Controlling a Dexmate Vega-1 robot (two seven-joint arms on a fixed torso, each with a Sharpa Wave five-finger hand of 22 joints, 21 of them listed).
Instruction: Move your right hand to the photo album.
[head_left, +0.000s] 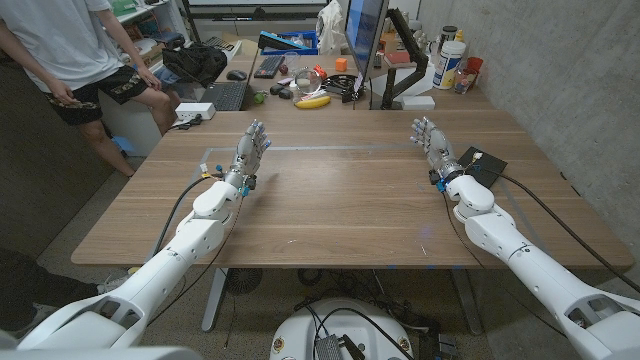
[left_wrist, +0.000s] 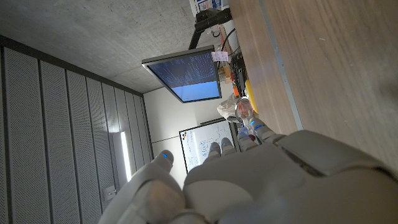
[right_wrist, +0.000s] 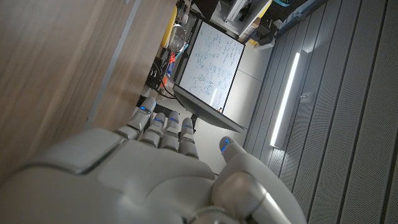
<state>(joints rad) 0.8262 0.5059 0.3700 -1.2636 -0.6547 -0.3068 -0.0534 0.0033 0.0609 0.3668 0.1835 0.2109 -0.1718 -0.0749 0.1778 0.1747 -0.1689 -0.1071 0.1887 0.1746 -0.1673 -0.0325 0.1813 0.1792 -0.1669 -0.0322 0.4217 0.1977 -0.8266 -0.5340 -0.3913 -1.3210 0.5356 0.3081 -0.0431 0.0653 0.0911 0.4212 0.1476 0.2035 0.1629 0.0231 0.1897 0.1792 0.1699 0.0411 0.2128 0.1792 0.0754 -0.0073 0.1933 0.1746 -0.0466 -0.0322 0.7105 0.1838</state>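
The robot's right hand (head_left: 432, 141) stands open-fingered and empty near the wooden surface's (head_left: 340, 205) right edge, just beside a flat, dark, square photo album (head_left: 484, 165). The left hand (head_left: 250, 150), also open, waits near the left edge. The album looks stiff and light, best gripped by an edge. No lettering is legible.

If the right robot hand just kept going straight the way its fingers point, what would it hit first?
The monitor or its arm first; the right robot hand points toward the far edge, where they seem nearest in line, though depth is unclear.
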